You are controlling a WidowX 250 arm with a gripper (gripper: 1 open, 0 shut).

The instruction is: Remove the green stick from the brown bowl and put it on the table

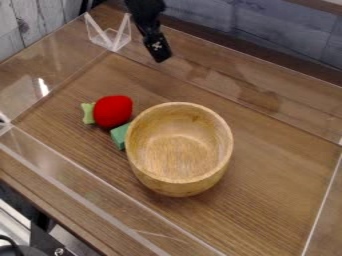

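Note:
The brown bowl point(181, 147) stands on the table point(267, 110) near the middle, and its inside shows only bare wood. Green pieces that look like the green stick point(120, 135) lie on the table against the bowl's left side. They end at a red ball point(114, 108), and a separate, lighter green part shows at its left. My gripper point(160, 54) hangs near the back of the table, well beyond the bowl and the ball. It points down and its black fingers point(156, 44) hold nothing.
Low clear acrylic walls point(54, 160) edge the table on all sides. A clear folded plastic piece point(107, 34) stands at the back left, just left of my gripper. A grey plank wall runs behind the table.

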